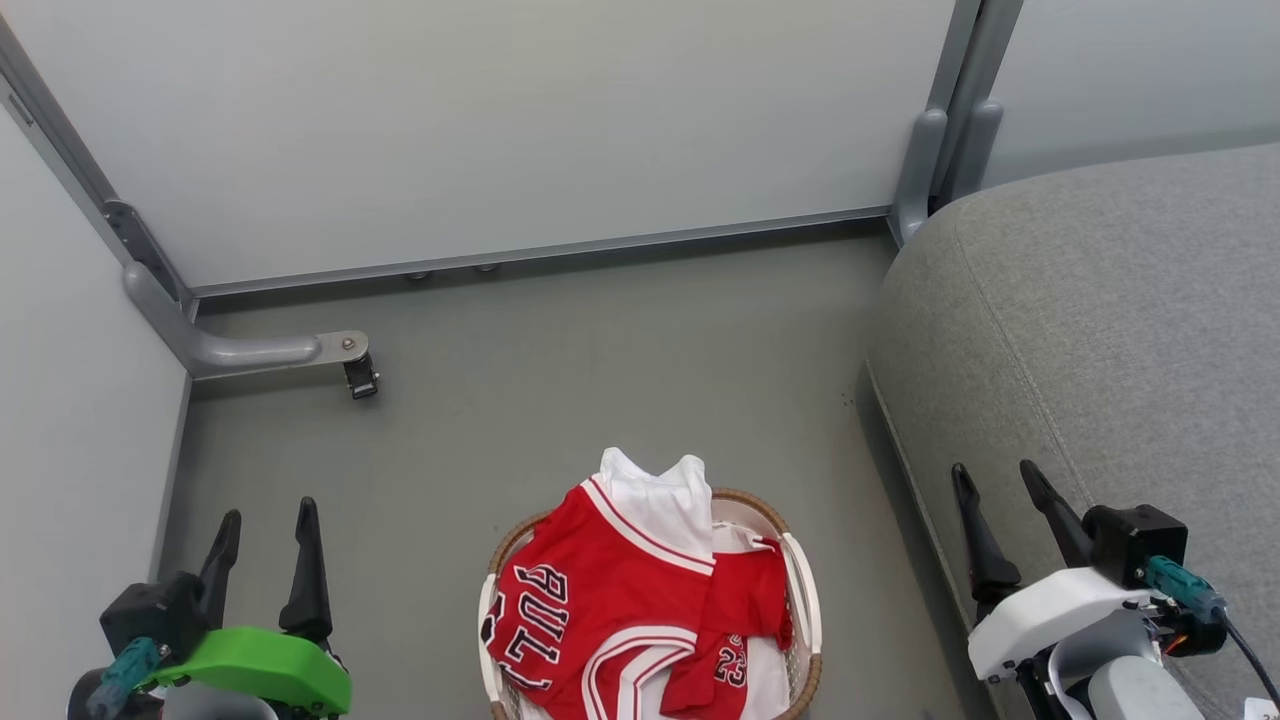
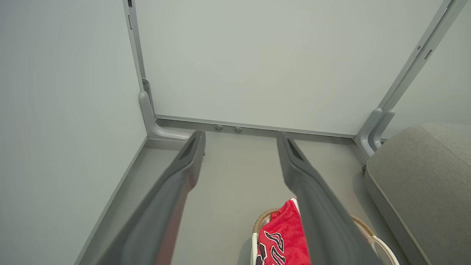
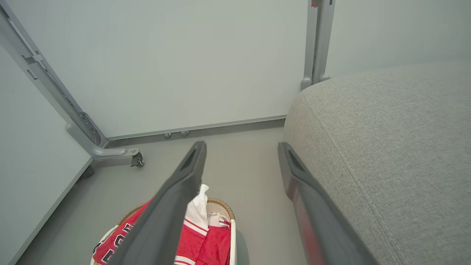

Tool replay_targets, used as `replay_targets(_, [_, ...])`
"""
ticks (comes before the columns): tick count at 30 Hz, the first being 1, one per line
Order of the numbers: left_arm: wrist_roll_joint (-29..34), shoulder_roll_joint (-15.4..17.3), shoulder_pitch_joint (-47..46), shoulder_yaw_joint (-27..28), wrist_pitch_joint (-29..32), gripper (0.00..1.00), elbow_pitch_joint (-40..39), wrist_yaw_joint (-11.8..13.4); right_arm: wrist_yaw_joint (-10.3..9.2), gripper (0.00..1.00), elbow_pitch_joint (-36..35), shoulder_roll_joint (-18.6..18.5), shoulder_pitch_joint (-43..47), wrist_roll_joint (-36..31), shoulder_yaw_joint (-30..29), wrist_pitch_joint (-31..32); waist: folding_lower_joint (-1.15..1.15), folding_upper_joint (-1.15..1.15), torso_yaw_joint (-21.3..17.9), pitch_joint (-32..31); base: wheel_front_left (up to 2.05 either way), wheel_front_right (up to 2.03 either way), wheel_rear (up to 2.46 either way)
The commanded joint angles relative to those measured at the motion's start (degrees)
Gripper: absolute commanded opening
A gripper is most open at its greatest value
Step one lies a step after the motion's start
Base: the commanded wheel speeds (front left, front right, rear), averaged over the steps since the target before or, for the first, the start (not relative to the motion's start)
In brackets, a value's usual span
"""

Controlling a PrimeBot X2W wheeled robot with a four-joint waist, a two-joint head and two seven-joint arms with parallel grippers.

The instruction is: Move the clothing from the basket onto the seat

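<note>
Red clothing with white trim, "BULLS" lettering and a 23 is heaped in the white basket with a brown woven rim, low in the middle of the head view. The grey seat fills the right side. My left gripper stands open at the lower left, well left of the basket. At the lower right my right gripper is open too, by the seat's edge. The left wrist view shows the clothing, the basket and the seat; the right wrist view shows the clothing, the basket and the seat.
Pale partition panels wall off the back and left. A grey metal foot with a small caster juts onto the grey floor at the left. A metal post stands at the seat's far corner.
</note>
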Motion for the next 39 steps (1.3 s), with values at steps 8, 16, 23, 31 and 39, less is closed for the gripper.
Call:
replay_targets(8, [3.24, 0.63, 1.27, -1.08, -1.28, 1.0, -0.27, -0.23, 0.27, 1.0, 0.16, 0.53, -0.06, -4.77, -0.2, -1.51, 0.0, 0.0, -0.2, 0.21, 0.0, 0.0, 0.0])
replay_targets(16, [5.64, 1.92, -0.82, -3.98, -2.32, 1.0, -0.6, -0.21, 0.29, 1.0, -1.77, 0.81, -2.64, -8.48, 0.0, -2.31, 0.0, 0.0, -1.43, 3.8, 0.0, 0.0, 0.0])
replay_targets(23, [5.08, 3.68, -5.98, -8.7, -3.11, 1.0, 1.31, -0.23, 0.26, 1.0, -5.66, 1.74, -8.04, -11.51, 1.31, -3.08, 0.0, 0.0, -4.53, 12.67, 0.0, 0.0, 0.0])
replay_targets(31, [5.45, 7.66, -14.08, -16.68, -3.86, 1.0, 5.18, -0.25, 0.2, 1.0, -10.52, 2.64, -12.55, -13.89, 3.63, -3.88, 0.0, 0.0, -9.35, 23.24, 0.0, 0.0, 0.0])
replay_targets(39, [3.12, 10.32, -22.33, -24.58, -4.09, 1.0, 13.43, -0.26, 0.2, 1.0, -14.96, 2.75, -14.23, -9.59, 5.98, -4.09, 0.0, 0.0, -13.06, 31.24, 0.0, 0.0, 0.0])
